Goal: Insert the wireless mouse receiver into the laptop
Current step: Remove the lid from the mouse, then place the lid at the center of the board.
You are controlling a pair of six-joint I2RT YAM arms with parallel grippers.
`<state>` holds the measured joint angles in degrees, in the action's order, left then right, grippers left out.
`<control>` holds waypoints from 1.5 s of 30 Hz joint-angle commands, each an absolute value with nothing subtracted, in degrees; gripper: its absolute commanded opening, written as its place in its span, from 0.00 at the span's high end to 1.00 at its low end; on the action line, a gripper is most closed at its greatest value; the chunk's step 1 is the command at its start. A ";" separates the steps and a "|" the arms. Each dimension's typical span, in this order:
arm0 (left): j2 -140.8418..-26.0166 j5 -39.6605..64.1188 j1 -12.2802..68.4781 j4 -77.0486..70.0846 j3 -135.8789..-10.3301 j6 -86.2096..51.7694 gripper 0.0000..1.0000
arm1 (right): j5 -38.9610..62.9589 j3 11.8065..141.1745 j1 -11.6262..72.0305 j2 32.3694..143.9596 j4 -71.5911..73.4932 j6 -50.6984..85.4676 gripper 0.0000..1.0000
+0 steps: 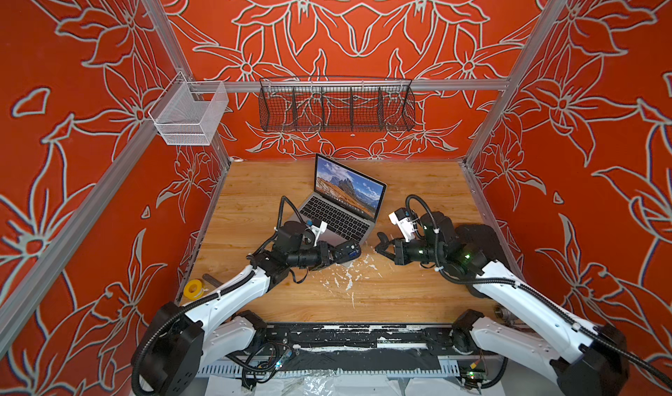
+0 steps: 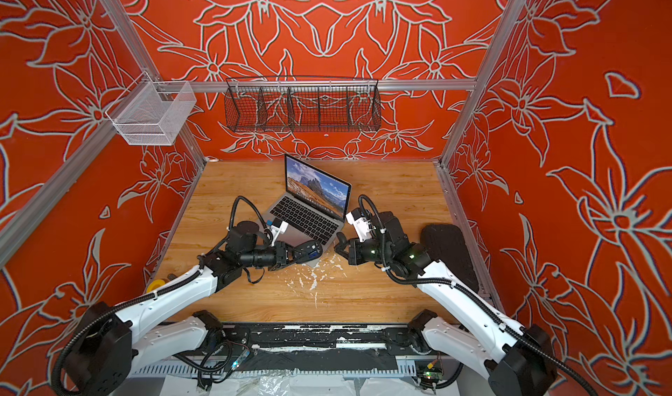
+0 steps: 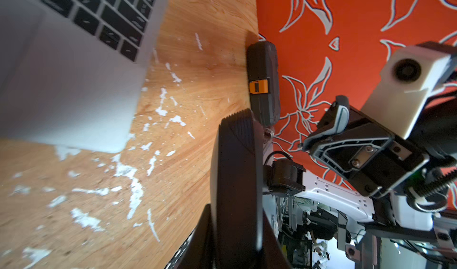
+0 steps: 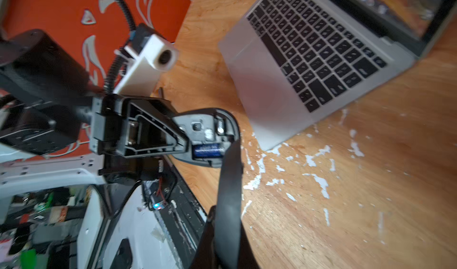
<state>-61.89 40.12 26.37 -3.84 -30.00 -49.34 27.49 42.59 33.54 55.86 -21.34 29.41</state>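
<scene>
arms (image 1: 225,296) inward | left end effector (image 1: 340,253) grips mouse (image 1: 352,249) | right end effector (image 1: 380,245) closed

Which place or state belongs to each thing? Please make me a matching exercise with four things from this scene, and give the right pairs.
Things:
1. wireless mouse
2. laptop
3. yellow tape roll
4. black wire basket

Places or states:
A. hangs on the back rail
B. held in the left gripper
C. lies at the left edge of the table
D. stands open on the table

Pairs: 1-B, 2-D, 3-C, 4-A
</scene>
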 commanded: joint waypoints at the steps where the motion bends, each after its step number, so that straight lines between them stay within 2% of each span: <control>1: -60.04 38.32 23.47 4.96 -30.85 -43.66 1.00 | 6.26 43.85 35.47 58.32 -36.82 27.35 1.00; 4: -60.19 37.94 20.84 11.18 -32.52 -38.36 1.00 | -7.95 45.40 38.69 63.47 -45.46 29.44 1.00; 7: -60.37 37.05 19.91 14.98 -34.15 -34.28 1.00 | -14.80 45.95 40.05 68.39 -47.91 29.89 1.00; 14: -62.44 38.48 19.69 16.37 -35.54 -30.42 1.00 | -14.58 46.49 42.43 80.91 -44.30 27.30 1.00; 17: -63.43 39.45 19.68 17.84 -36.46 -28.32 1.00 | -9.65 46.24 42.76 83.80 -40.19 25.90 0.94; 20: -64.32 41.42 19.69 19.32 -37.71 -25.67 1.00 | -3.90 46.23 42.89 84.43 -37.14 25.00 0.78; 26: -63.93 46.66 19.69 22.90 -41.18 -17.40 1.00 | 7.74 46.39 42.54 77.08 -33.44 21.24 0.28; 27: -63.70 47.82 19.69 23.55 -41.70 -15.60 1.00 | 12.56 46.19 41.75 75.32 -32.10 19.79 0.19; 30: -63.50 52.17 19.75 24.26 -43.12 -12.67 1.00 | 34.42 44.16 37.27 70.20 -25.31 16.46 0.06; 34: -63.42 62.04 21.17 25.80 -45.22 -7.83 1.00 | 56.23 41.64 34.79 64.20 -11.44 19.03 0.05; 38: -63.12 65.11 24.17 29.08 -47.51 -3.72 1.00 | 64.48 43.31 34.33 64.30 -7.03 21.25 0.07; 41: -63.32 66.52 25.25 27.45 -47.64 -4.44 1.00 | 67.56 43.13 34.29 65.71 -2.99 24.43 0.16; 45: -63.88 66.75 25.75 26.75 -47.81 -5.01 1.00 | 69.05 42.42 34.39 66.51 0.92 27.70 0.35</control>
<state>-64.03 63.44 25.43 26.70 -46.81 -6.79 62.94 42.57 34.57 66.22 -5.02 24.93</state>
